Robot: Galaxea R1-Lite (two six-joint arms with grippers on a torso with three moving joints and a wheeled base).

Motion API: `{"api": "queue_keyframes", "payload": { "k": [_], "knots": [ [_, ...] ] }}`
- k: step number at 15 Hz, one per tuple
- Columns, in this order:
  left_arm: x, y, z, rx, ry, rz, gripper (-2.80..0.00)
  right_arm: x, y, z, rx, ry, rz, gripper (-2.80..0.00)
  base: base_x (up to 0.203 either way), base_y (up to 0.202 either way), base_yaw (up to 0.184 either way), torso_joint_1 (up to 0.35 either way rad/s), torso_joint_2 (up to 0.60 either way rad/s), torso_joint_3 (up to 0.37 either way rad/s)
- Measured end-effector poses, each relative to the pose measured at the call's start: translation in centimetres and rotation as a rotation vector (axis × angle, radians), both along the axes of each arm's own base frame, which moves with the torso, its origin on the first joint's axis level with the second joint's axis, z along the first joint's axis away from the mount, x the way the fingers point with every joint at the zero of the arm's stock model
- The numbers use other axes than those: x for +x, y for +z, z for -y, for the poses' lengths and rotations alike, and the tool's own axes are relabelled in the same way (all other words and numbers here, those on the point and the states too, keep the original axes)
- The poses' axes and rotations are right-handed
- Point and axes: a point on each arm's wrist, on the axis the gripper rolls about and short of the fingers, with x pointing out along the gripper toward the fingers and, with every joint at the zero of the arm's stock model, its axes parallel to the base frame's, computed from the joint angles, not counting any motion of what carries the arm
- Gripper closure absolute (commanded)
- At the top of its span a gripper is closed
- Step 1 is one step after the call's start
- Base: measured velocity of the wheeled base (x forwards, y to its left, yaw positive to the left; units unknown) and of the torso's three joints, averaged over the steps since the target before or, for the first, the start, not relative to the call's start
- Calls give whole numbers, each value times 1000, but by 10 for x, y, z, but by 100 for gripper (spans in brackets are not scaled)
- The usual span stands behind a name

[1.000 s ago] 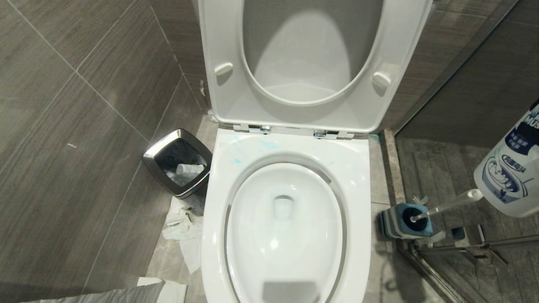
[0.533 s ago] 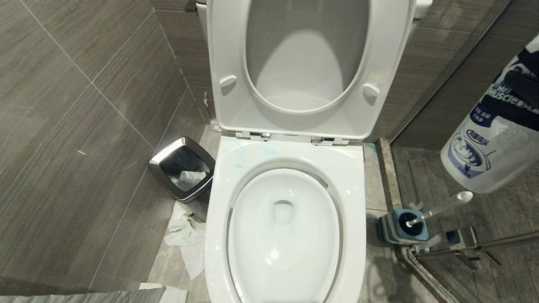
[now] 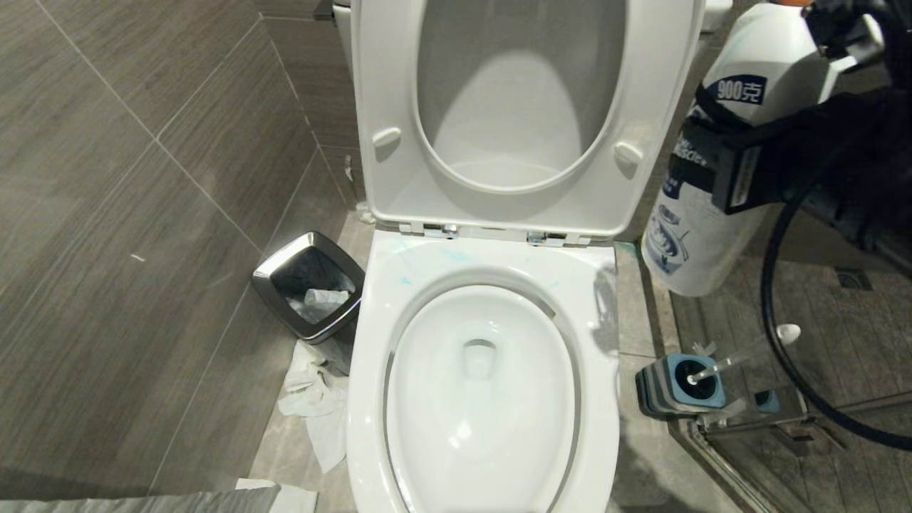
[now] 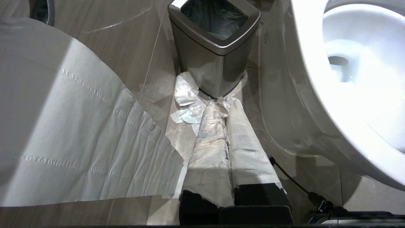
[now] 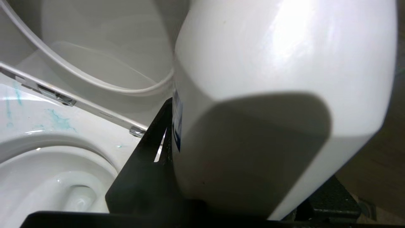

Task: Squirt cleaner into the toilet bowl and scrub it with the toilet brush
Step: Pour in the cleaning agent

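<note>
The white toilet bowl (image 3: 370, 335) stands open, seat and lid raised, with thin turquoise smears of cleaner (image 3: 402, 274) on the back rim, also visible in the right wrist view (image 5: 60, 122). My right gripper (image 3: 719, 167) is shut on a large white cleaner bottle (image 3: 702, 246), held roughly upright in the air just right of the bowl's back corner. The bottle (image 5: 278, 63) fills the right wrist view. The toilet brush (image 3: 741, 356) leans in its blue-and-grey holder (image 3: 680, 388) on the floor to the right. My left gripper (image 4: 224, 104), paper-wrapped and shut, is parked low beside the toilet (image 4: 316, 104).
A steel-rimmed bin (image 3: 308, 283) stands left of the toilet with crumpled paper (image 3: 313, 399) on the floor before it. A loose tissue sheet (image 4: 79, 142) hangs near the left gripper. A metal shower-door rail (image 3: 741, 463) and my arm's black cable (image 3: 773, 342) are near the brush.
The right arm has carried the bottle leftward, from the right edge of view to beside the raised seat. The head view shifted slightly early on. The left arm stayed still.
</note>
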Motion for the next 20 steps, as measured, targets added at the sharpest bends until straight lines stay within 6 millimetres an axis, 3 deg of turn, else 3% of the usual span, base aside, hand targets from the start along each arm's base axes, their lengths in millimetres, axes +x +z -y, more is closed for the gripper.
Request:
{"api": "queue_keyframes", "payload": {
  "k": [3, 7, 20],
  "knots": [
    [0, 0, 0, 1, 0, 0, 0, 10, -3, -28, -40, 12, -19, 0, 0, 0, 0, 0, 0, 0],
    [0, 0, 0, 2, 0, 0, 0, 19, -14, -45, -238, 8, -29, 0, 0, 0, 0, 0, 0, 0],
    [0, 0, 0, 2, 0, 0, 0, 21, -16, -49, -981, -88, 71, 0, 0, 0, 0, 0, 0, 0]
  ]
}}
